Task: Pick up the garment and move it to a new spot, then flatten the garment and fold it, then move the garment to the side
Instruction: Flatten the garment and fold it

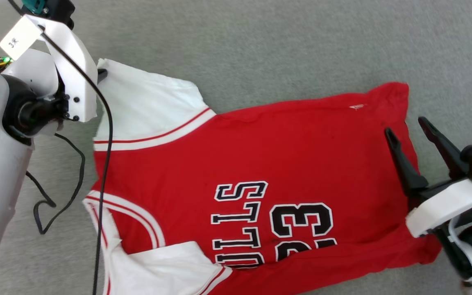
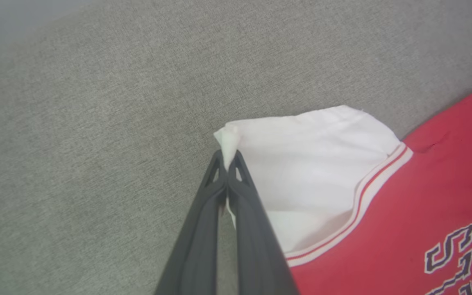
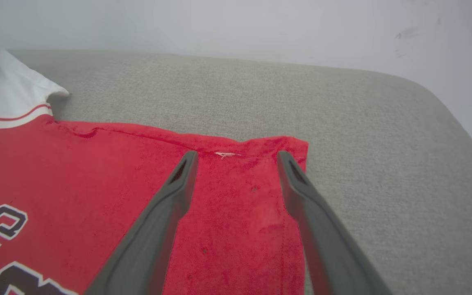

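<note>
While the garment [image 1: 260, 151] is lying face up and mostly spread out on the grey padded surface [image 1: 301, 41], the left gripper [image 2: 228, 162] is pinching the outer corner of the far white sleeve [image 2: 314, 164], its jaws pressed together on a small tuft of cloth. The right gripper [image 3: 237, 155] is hovering with its jaws wide apart over the red hem corner [image 3: 289, 149]. Whether its tips are touching the cloth I cannot tell. The near sleeve [image 1: 158, 266] is lying turned in over the front.

This is looking like the folding step, with the near side already turned in. For the next move, the right jaws are needing to come down and close on the hem corner, so that the two arms can fold the far side over.
</note>
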Controlling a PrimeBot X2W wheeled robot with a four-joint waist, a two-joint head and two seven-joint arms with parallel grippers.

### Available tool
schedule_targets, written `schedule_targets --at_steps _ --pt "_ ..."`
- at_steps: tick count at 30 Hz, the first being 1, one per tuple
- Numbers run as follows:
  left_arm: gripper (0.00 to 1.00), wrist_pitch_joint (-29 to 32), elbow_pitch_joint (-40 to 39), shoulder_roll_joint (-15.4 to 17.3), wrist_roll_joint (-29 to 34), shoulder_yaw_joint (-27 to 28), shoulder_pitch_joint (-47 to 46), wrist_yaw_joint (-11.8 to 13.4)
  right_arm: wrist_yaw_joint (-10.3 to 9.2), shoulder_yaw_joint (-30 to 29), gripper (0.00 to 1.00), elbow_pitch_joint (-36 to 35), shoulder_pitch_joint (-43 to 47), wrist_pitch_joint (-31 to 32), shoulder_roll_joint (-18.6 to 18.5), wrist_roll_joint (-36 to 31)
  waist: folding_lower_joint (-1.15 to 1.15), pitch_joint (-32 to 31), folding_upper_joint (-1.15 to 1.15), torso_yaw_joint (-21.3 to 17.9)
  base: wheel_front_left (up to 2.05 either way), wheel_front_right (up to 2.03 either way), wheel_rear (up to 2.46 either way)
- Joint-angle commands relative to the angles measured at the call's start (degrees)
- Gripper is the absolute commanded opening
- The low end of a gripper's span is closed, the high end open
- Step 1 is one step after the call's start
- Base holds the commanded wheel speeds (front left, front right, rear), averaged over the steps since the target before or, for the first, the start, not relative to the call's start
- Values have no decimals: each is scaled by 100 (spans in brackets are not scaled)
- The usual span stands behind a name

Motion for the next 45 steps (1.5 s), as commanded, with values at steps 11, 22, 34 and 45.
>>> schedule_targets --at_steps 11,22,34,45 --pt "0 -77 -1567 129 -436 66 1019 127 -5 -74 100 -158 -474 3103 -1128 698 0 -524 0 646 0 0 0" --pt "0 -5 -3349 337 -510 121 1649 468 -5 -425 100 569 -1751 5379 -1359 595 0 -44 0 1125 0 0 0" --pt "0 -62 -3971 304 -475 21 1683 425 -4 -68 100 1621 -2237 5448 -1439 413 0 387 0 1482 0 0 0" --pt "0 -302 -3604 258 -518 55 1751 315 -5 211 0 2218 -2146 4951 -1462 706 0 301 0 1526 0 0 0"
